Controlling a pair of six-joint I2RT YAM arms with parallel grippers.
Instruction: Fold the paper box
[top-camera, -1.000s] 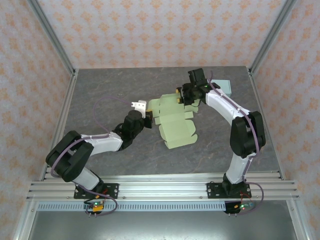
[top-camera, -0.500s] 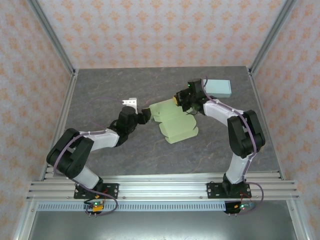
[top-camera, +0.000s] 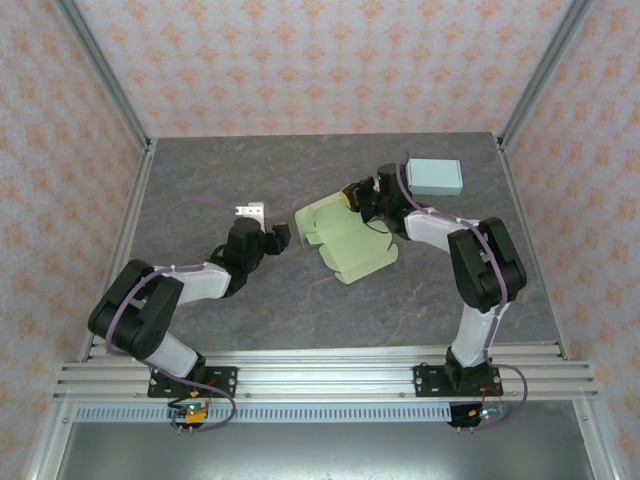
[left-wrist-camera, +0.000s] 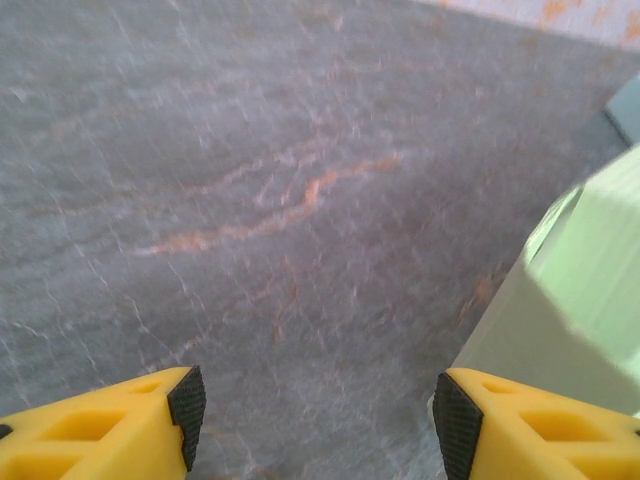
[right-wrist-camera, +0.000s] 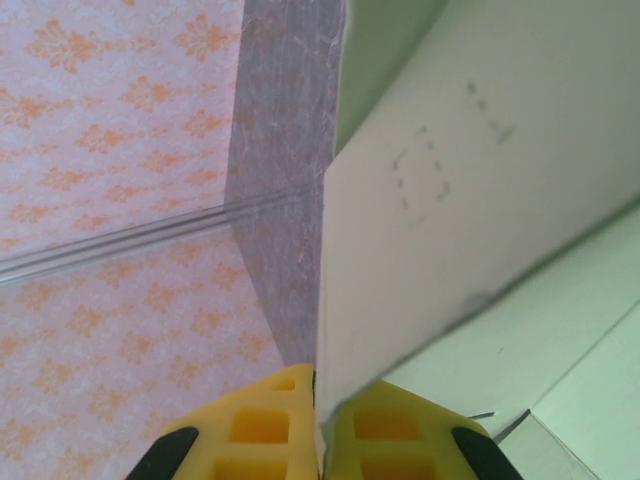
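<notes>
The pale green paper box (top-camera: 350, 245) lies partly folded on the middle of the grey table, with one flap raised at its far end. My right gripper (top-camera: 357, 196) is at that far end, shut on the raised flap. In the right wrist view the flap (right-wrist-camera: 450, 200) rises from between the closed yellow fingers (right-wrist-camera: 270, 430) of the gripper (right-wrist-camera: 320, 400). My left gripper (top-camera: 272, 232) is just left of the box, open and apart from it. In the left wrist view this gripper (left-wrist-camera: 315, 420) has bare table between its pads, and the box's wall (left-wrist-camera: 580, 300) stands beside the right finger.
A light blue-grey box (top-camera: 435, 177) sits at the back right of the table (top-camera: 200, 180), just behind the right arm. Metal frame posts (top-camera: 100, 70) stand at the back corners, and patterned walls close in the table's sides.
My left gripper has opened, let go of the box's left edge and drawn back to the left. My right gripper has shut on the far flap and moved leftwards, shifting the box slightly.
</notes>
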